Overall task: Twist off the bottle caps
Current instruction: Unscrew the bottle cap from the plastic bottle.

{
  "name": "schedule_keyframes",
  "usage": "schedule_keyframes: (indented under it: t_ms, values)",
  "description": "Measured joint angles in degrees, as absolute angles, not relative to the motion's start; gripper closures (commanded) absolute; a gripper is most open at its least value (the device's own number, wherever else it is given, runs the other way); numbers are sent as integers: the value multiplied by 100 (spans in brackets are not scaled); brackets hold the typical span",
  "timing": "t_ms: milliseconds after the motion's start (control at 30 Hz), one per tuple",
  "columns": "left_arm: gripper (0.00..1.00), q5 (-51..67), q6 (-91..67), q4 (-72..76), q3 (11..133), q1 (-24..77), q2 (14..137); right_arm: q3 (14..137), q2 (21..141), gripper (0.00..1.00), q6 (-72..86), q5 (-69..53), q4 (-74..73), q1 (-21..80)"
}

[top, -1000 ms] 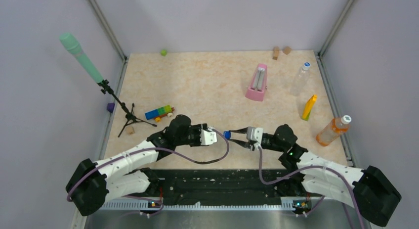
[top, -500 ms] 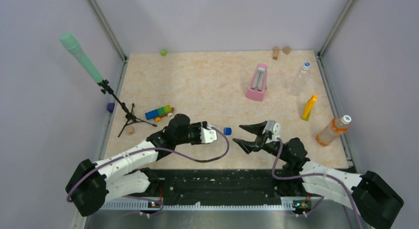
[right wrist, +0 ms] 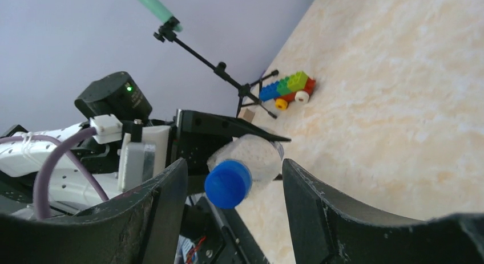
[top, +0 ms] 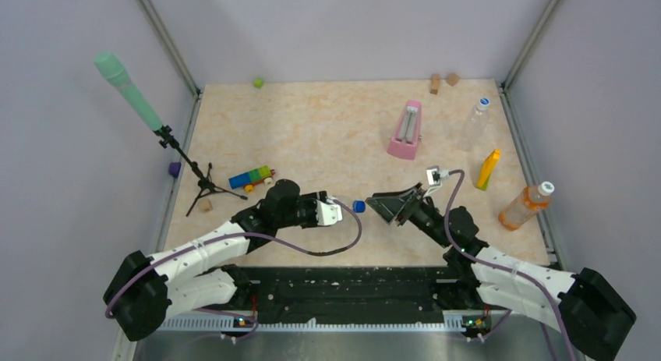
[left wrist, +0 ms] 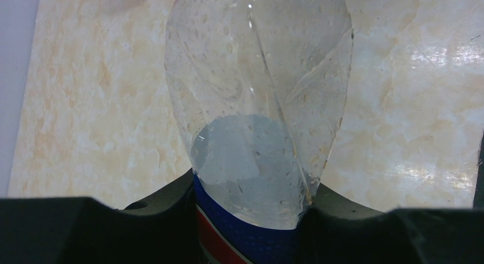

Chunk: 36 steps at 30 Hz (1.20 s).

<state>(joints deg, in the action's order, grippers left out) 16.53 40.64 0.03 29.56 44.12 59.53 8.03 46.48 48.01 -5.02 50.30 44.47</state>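
My left gripper (top: 331, 212) is shut on the short clear bottle with the blue label (left wrist: 259, 121) and holds it sideways above the table, neck pointing right. Its dark blue cap (top: 358, 207) sits on the neck; it also shows in the right wrist view (right wrist: 228, 183). My right gripper (top: 383, 205) is open, rolled over, a short way right of the cap and not touching it; the cap shows between its fingers (right wrist: 154, 212). The taller plain clear bottle (top: 474, 125) with a blue cap (top: 484, 102) stands at the back right. The orange-tinted bottle (top: 525, 207) with a white cap (top: 546, 189) stands upright at the right edge.
A pink metronome (top: 406, 130) stands behind the grippers. A slim yellow object (top: 488, 169) stands right of it. A toy brick car (top: 251, 177), a tripod with a green microphone (top: 191, 166), a green cube (top: 258, 83) and wooden blocks (top: 443, 81) are further off.
My right gripper let go of the blue cap, opened, drew back to the right and rolled over. The left gripper and its bottle have stayed in place.
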Motion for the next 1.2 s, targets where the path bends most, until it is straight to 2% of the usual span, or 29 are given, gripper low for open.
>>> schedule_keyframes:
  t_ms: [400,567,867,967,1100,1200]
  values:
    - [100,1588,4062,3,2956,4412,5968,1330,5188,40,5269,-880,4202,4447]
    - [100,1570,4062,1,2956,4412,5968,1439,5404,49,5317,-1068,4106,4447]
    - [100,1487,4066,-93,2956,4397,5968,1555,5653,80,5374,-1310,4150,4447]
    - [100,1494,4069,-143,2956,4397,5968,1555,5653,78,5321,-1341,4112,4447]
    - [100,1498,4069,-152,2956,4397,5988,1557,5651,56,5227,-1367,4088,4447]
    - [100,1511,4064,-130,2956,4397,6029,1590,5642,51,5151,-1385,3979,4447]
